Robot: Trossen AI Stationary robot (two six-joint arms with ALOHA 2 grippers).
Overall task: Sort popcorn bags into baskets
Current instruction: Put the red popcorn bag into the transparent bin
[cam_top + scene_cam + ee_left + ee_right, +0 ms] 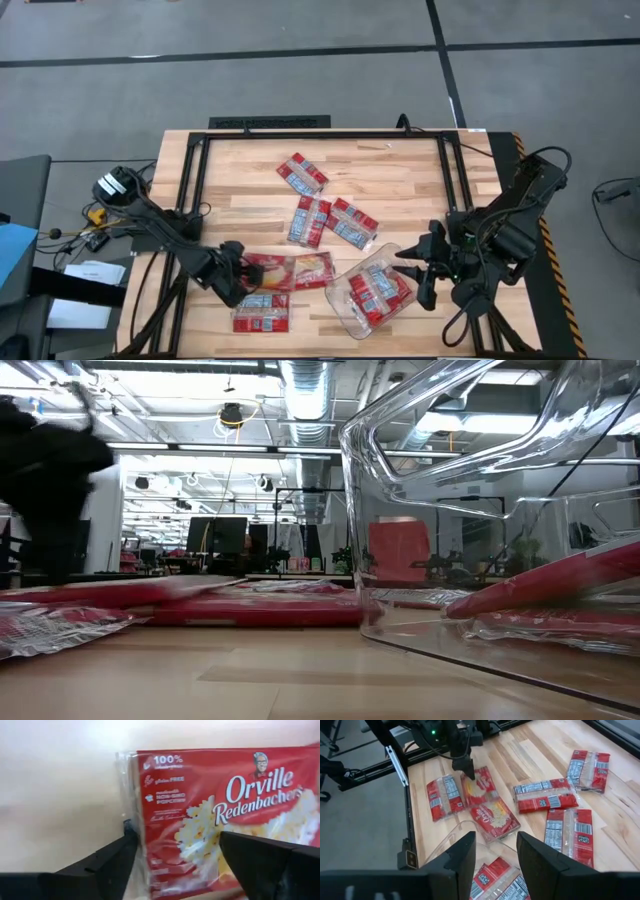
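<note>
Red popcorn bags lie flat on the wooden table: three (302,173) (309,220) (352,222) mid-table, one (262,312) near the front edge, and two picture-side-up (290,268). Several more lie inside the clear tub (385,262), whose wall (480,510) fills the right half of the low view. My left gripper (238,272) is open, pointing down at the left end of the picture-side bag (210,820), one finger (110,865) beside its edge and one (260,860) over its face. My right gripper (497,847) is open beside the tub's right end, above its rim (457,826). My left gripper comes from above, pointing down, at the left end (150,845) of the picture-side bag, which lies flat on the table. Whether the fingertips touch the bag I cannot tell.
A black metal frame (195,170) runs round the tabletop's left, far and right sides. Bare wood (400,180) shows toward the far right of the table. Cables and boxes (100,195) sit off the table's left edge.
</note>
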